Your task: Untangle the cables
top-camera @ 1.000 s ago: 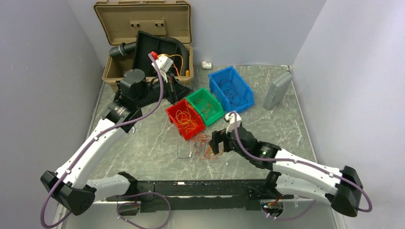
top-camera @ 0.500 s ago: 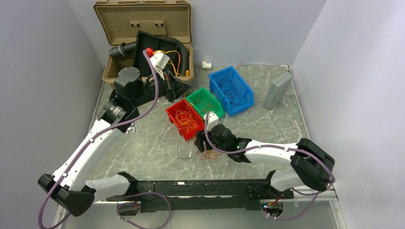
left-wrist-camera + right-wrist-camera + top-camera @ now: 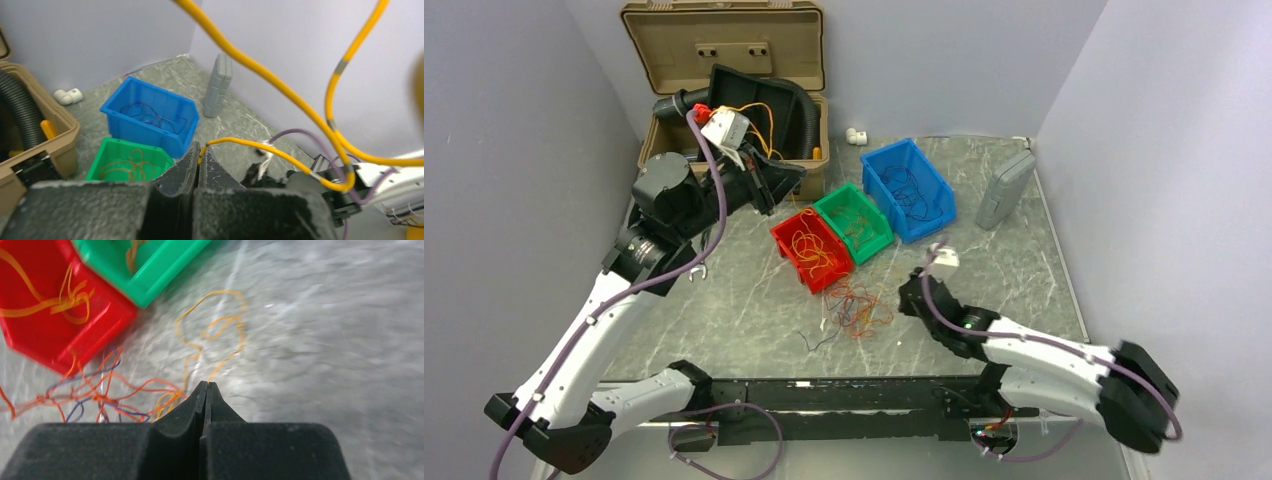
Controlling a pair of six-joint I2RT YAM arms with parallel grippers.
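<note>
Tangle of cables (image 3: 856,312): hair-thin orange, red and purple strands lay in loose loops on the table (image 3: 1024,270), just in front of the red bin (image 3: 784,238).
Table: a flat grey-green surface veined like stone.
Bins: red, green (image 3: 832,202) and blue (image 3: 936,218) glossy plastic, angled side by side. Orange loops lay in the red and green, dark wires in the blue.
Left gripper (image 3: 199,152): your matte black tapered fingers were clenched on a smooth yellow cable (image 3: 260,148) with grey bands, near the tan case (image 3: 724,40).
Right gripper (image 3: 206,386): its fingers were pressed together at the tangle's edge. You could not tell whether a strand was pinched.
Change: a second before, your right jaws stood wide. They had since snapped together, and the arm had drawn back to the right of the tangle. Your left arm had swung toward the case.
</note>
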